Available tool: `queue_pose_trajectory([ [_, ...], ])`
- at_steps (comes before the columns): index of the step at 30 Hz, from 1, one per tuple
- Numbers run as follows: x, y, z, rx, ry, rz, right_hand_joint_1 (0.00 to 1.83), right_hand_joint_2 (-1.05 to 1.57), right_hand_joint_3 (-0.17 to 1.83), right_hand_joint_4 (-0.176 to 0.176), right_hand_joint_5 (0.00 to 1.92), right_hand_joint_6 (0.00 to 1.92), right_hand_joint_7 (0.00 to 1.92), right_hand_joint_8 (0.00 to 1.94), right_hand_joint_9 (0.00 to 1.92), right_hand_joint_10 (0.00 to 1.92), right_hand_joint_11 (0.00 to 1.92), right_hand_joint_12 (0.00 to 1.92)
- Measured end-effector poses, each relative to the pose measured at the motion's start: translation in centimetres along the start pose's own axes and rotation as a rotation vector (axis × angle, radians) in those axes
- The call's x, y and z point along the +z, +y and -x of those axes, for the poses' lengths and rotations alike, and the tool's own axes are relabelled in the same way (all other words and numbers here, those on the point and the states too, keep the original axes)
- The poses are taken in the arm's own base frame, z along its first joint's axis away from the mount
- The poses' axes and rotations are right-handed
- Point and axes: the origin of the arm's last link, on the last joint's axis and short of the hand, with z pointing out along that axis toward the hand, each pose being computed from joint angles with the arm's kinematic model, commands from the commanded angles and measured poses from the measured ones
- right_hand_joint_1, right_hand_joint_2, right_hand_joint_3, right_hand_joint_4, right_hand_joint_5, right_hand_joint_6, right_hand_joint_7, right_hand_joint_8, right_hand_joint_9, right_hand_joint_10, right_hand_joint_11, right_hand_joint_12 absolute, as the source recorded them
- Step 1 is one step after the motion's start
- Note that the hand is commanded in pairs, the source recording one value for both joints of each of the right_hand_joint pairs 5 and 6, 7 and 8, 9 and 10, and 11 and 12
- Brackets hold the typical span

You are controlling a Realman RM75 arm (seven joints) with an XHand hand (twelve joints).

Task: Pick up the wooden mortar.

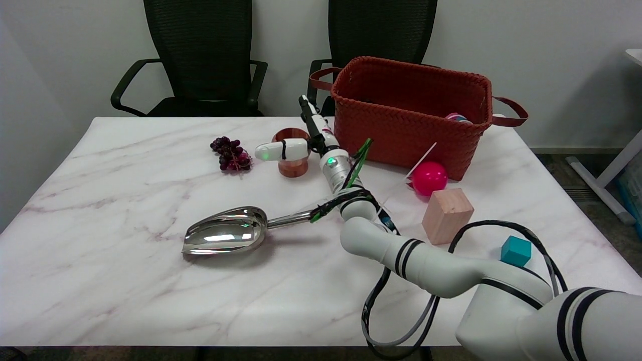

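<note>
The wooden mortar, a small reddish-brown cup on a foot, stands on the marble table just left of the basket. My right hand reaches it from the lower right. One white finger lies across the mortar's front, below its rim. The other fingers point straight up and back, past the rim's right side. The fingers are spread wide and not curled round the cup. The mortar's right side is hidden by the hand.
A red woven basket stands right behind the hand. A bunch of dark grapes lies left of the mortar. A metal scoop lies near the forearm. A pink ball, wooden block and teal cube sit right.
</note>
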Motion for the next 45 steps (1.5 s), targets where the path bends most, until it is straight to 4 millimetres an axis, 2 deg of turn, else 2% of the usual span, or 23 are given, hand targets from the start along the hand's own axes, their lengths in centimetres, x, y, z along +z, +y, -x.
queue_pose_trajectory([
  [27,1.7,2.1,-0.4,-0.070,-0.002,0.119,1.01,-0.07,0.06,0.000,0.00,0.00,0.00,0.00,0.02,0.02,0.00,0.00],
  [45,1.6,3.9,-0.8,-0.015,-0.005,0.205,1.01,0.01,-0.08,0.000,0.00,0.00,0.00,0.00,0.03,0.03,0.00,0.00],
])
